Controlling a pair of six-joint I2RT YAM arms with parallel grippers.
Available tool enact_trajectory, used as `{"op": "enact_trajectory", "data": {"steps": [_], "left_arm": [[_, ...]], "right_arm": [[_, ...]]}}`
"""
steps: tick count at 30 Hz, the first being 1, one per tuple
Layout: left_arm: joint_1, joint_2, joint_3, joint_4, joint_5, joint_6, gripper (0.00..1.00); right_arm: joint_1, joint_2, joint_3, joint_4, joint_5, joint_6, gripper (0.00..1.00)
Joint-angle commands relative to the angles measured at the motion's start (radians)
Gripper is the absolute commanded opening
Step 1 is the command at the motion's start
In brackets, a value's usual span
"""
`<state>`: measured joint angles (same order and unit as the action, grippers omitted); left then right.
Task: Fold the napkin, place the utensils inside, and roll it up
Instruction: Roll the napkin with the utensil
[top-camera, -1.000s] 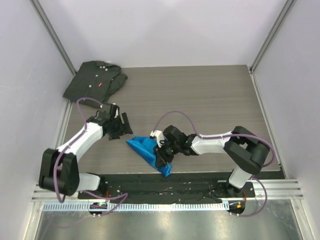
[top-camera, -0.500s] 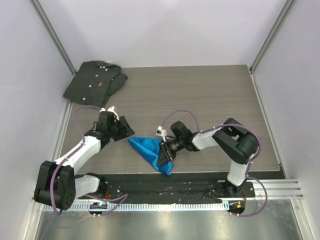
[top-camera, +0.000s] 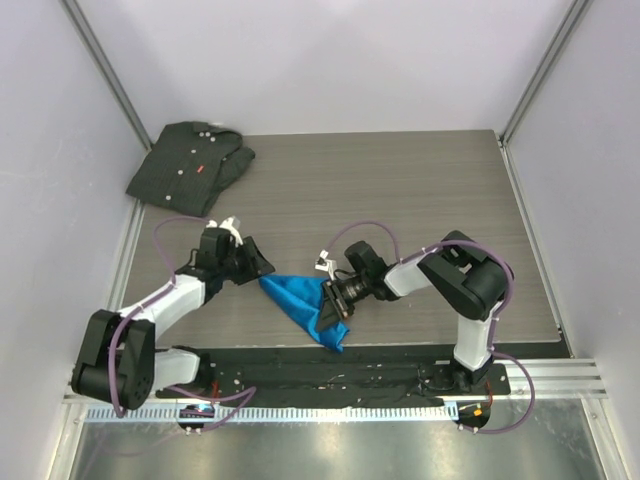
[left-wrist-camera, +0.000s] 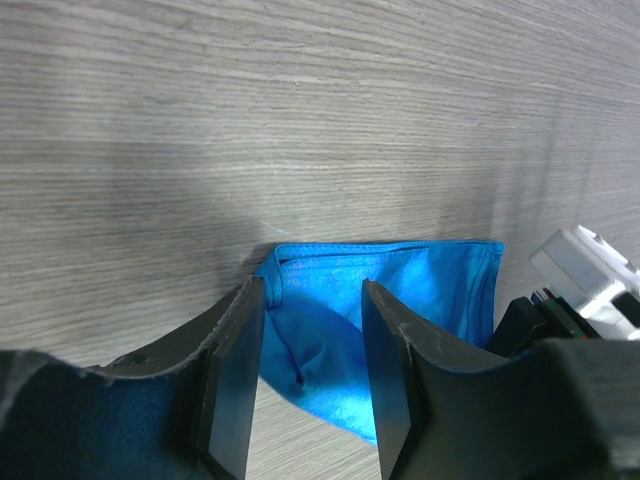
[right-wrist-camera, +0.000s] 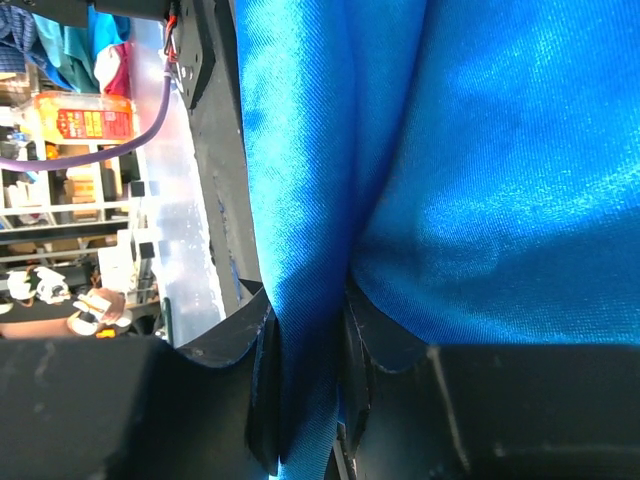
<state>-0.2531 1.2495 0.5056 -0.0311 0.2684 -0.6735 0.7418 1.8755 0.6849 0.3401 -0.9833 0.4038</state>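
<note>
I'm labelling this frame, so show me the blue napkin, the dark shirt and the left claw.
blue napkin (top-camera: 295, 298), top external view, middle of the cloth.
dark shirt (top-camera: 190, 165), top external view, its front panel.
left claw (left-wrist-camera: 312, 290), left wrist view, midway between its fingertips.

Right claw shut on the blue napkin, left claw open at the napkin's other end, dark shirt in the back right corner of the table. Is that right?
Not quite: the shirt lies in the back left corner, as the top view shows. The right claw is shut on the napkin, and the left claw is open at its other end.
</note>
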Motion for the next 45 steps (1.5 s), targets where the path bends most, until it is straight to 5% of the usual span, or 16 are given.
{"op": "enact_trajectory", "data": {"steps": [1, 7, 17, 34, 39, 45], "left_arm": [[0.0, -0.064, -0.029, 0.08, 0.005, -0.001, 0.48], [-0.002, -0.045, -0.059, 0.125, 0.06, -0.008, 0.43], [0.0, 0.119, 0.025, 0.079, 0.048, 0.031, 0.0], [-0.017, 0.232, 0.103, -0.092, 0.025, 0.052, 0.0], [-0.021, 0.241, 0.114, -0.113, 0.026, 0.048, 0.0], [-0.021, 0.246, 0.125, -0.141, 0.023, 0.041, 0.0]], "right_arm": [[-0.007, 0.079, -0.048, -0.124, 0.163, -0.048, 0.3], [-0.013, 0.093, -0.044, -0.127, 0.166, -0.046, 0.3], [-0.016, 0.034, -0.028, -0.203, 0.238, -0.068, 0.36], [0.019, -0.419, 0.165, -0.648, 0.684, -0.236, 0.77], [0.169, -0.498, 0.188, -0.616, 0.917, -0.351, 0.84], [0.355, -0.38, 0.251, -0.52, 1.155, -0.482, 0.86]]}}
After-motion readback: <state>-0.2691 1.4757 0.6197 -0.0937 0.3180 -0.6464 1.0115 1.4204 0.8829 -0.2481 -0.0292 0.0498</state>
